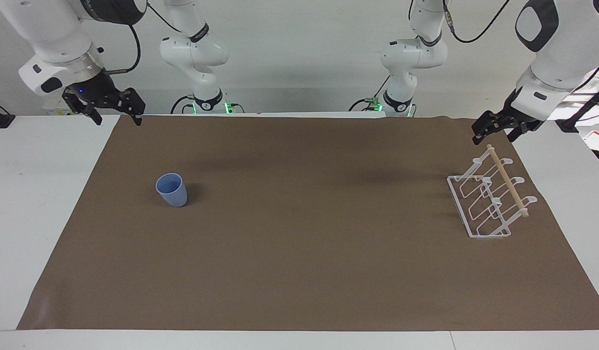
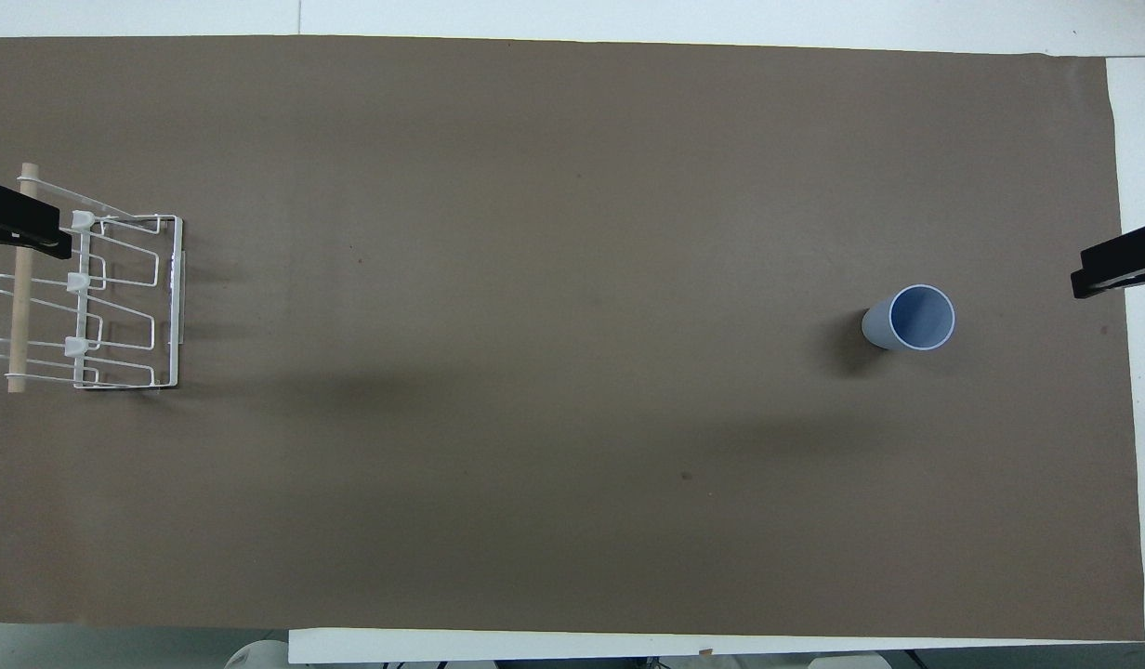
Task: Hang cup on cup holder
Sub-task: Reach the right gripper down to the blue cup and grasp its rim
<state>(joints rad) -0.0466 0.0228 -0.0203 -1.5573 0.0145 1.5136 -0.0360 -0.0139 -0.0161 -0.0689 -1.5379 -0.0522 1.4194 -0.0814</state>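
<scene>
Rack first: cup holder at the left arm's end, left gripper spread above it. Right gripper spread, waiting. Cup upright at the right arm's end, probably light, slick; pinch its rim wall.

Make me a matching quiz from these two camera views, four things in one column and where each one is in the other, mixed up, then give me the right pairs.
Things:
1. cup
2. cup holder
3. left gripper
4. right gripper

Places:
A. up in the air over the cup holder
B. upright on the brown mat, toward the right arm's end
C. on the mat toward the left arm's end
D. up in the air at the right arm's end

Pairs: 1-B, 2-C, 3-A, 4-D
</scene>
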